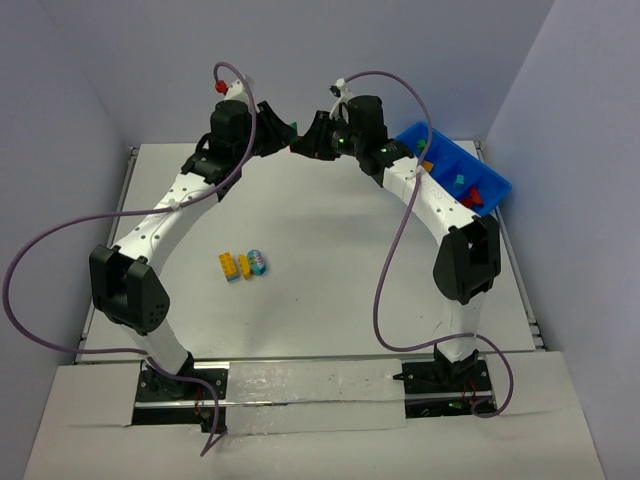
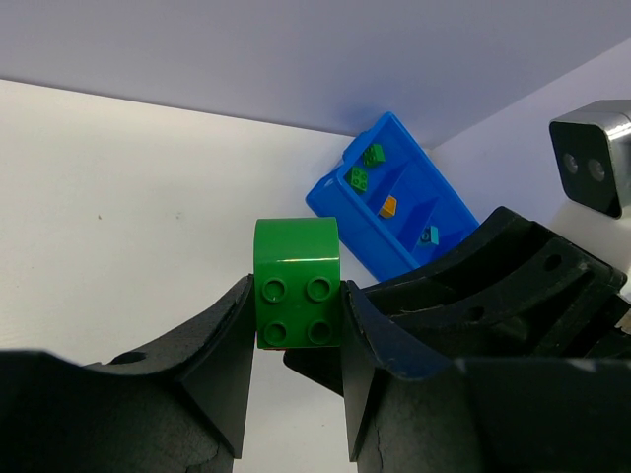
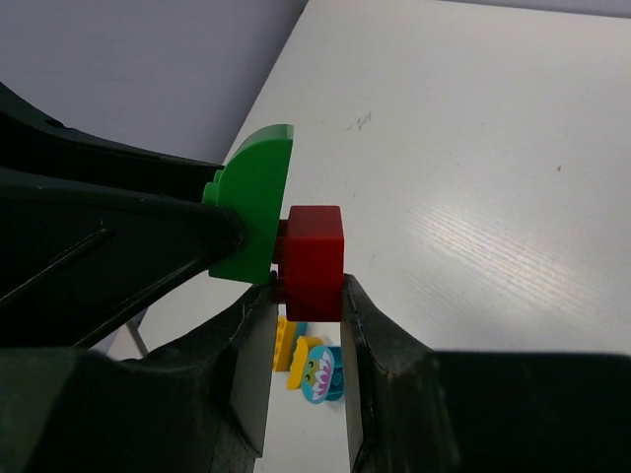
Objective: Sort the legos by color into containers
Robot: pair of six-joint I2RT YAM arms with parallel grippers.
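**Above the far edge of the desk, two claws are gripping a green and a red brick**

Toward the near left of the desk's middle, three loose bricks (image 1: 244,265) are lying in a tight row on the matte white desk (image 1: 330,250): an orange one, a yellow one and a rounded light blue piece with a printed face.

Over the middle of the far edge, the left gripper (image 2: 296,307) is pinching a glossy green brick (image 2: 296,286) between its black fingers. The brick has a curved top and four round studs.

Facing it, the right gripper (image 3: 308,296) is clamping a smooth, boxy red brick (image 3: 315,251). Dark red studs are bridging the narrow gap to the green piece.

At the far right corner, the bright blue bin (image 2: 394,261) is sitting at an angle. Its divided compartments are holding green bricks (image 2: 367,168), an orange one (image 2: 387,206) and a light blue one (image 2: 428,235).
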